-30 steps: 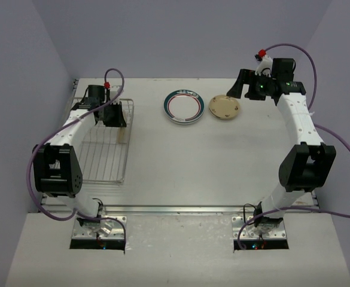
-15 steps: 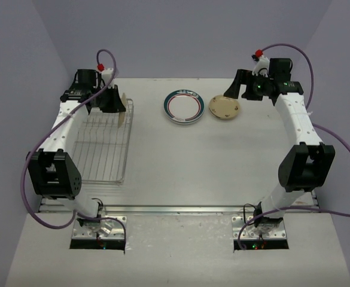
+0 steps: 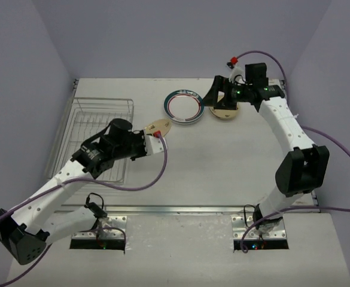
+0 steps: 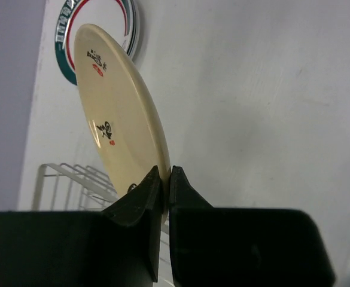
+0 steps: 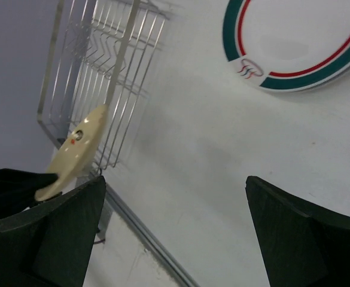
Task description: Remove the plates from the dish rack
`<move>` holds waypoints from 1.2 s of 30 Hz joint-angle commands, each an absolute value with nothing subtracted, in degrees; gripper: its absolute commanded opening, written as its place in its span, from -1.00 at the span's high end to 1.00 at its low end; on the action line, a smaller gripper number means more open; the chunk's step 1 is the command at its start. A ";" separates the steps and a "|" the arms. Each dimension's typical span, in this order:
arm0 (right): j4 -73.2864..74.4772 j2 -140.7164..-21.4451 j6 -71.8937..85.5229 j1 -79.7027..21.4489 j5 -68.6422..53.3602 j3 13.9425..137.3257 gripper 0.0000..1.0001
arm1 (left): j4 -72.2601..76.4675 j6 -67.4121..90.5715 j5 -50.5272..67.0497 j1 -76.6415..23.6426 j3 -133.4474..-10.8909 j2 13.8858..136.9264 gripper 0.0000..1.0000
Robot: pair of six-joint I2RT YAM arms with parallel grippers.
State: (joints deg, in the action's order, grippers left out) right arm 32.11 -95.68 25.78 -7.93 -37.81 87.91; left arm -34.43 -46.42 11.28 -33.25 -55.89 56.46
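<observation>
Robot lab cell: white table (image 3: 222, 173), plain lilac walls (image 3: 175, 36), 2 bolted arms (image 3: 285, 122).

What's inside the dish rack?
Only bare wire rods show inside the dish rack. The left arm covers its near middle, so that part is hidden.

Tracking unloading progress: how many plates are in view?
3. A teal-rimmed plate lies on the table. A tan plate sits beside it, partly under the open right gripper. A cream plate is pinched by the left gripper. None shows in the rack.
</observation>
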 commanded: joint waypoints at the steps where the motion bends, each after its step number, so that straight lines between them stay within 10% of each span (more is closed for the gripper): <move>1: 30.33 -95.54 28.83 -13.68 -41.83 85.44 -0.98 | -26.55 -72.67 -6.75 -44.02 -47.30 50.45 1.00; 17: 30.30 -99.80 24.85 -27.18 -40.80 82.71 -0.20 | -14.44 -90.70 -11.38 -53.13 -38.78 48.16 1.00; 21: 30.82 -100.03 24.29 -27.60 -39.65 83.32 0.64 | -14.07 -88.51 -12.26 -53.53 -39.27 48.85 1.00; 25: 31.38 -98.79 23.73 -27.09 -36.36 82.36 1.00 | -12.75 -86.56 -14.81 -53.70 -38.48 49.58 0.96; 33: 31.22 -98.06 25.69 -13.12 -39.49 81.14 1.00 | -10.86 -70.78 -22.82 -53.33 -45.41 54.71 -0.89; 36: 31.20 -100.98 25.24 -2.12 -39.68 83.65 1.00 | -14.92 -60.94 -23.61 -50.65 -55.13 58.18 -1.00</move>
State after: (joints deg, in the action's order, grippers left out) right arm 32.62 -99.49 25.94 -13.82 -39.88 80.18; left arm -16.40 -75.57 -20.18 -52.96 -43.39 55.60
